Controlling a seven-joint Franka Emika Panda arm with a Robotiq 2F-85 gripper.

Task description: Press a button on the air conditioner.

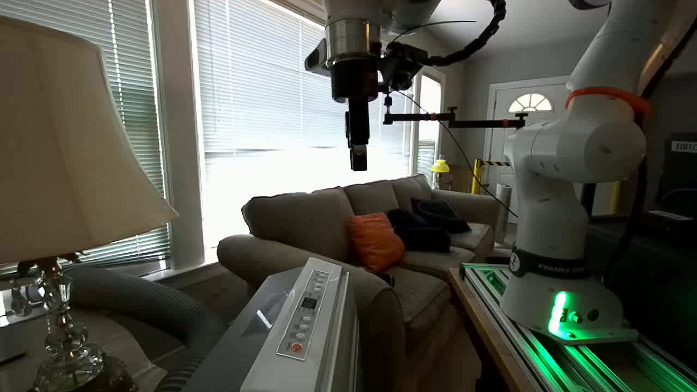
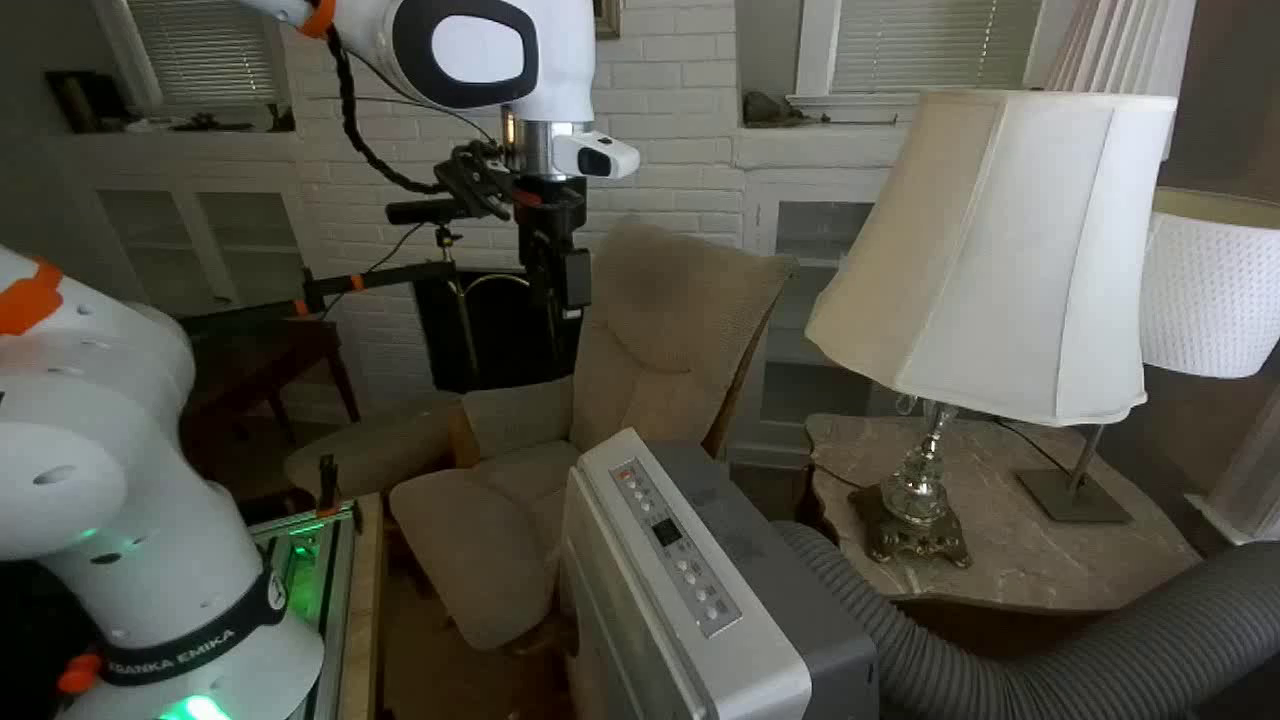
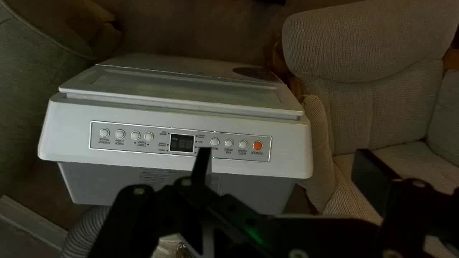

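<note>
The air conditioner (image 1: 277,375) is a long white unit with a grey rear part, in both exterior views (image 2: 750,665). In the wrist view its white top (image 3: 118,113) carries a button strip, seen upside down. The strip has several white buttons, a dark display (image 3: 182,143) and an orange power button (image 3: 257,145), which also shows in an exterior view (image 1: 296,347). My gripper (image 1: 358,158) points down, well above the unit and apart from it. In the wrist view the gripper (image 3: 283,156) is open and empty. Its left finger covers part of the strip beside the display.
A grey sofa (image 1: 297,218) with an orange pillow (image 1: 375,239) stands near the unit. A beige armchair (image 2: 500,530) is on its opposite side. A large lamp (image 2: 980,260) stands on a side table (image 2: 1040,560). A grey hose (image 2: 960,660) runs from the unit.
</note>
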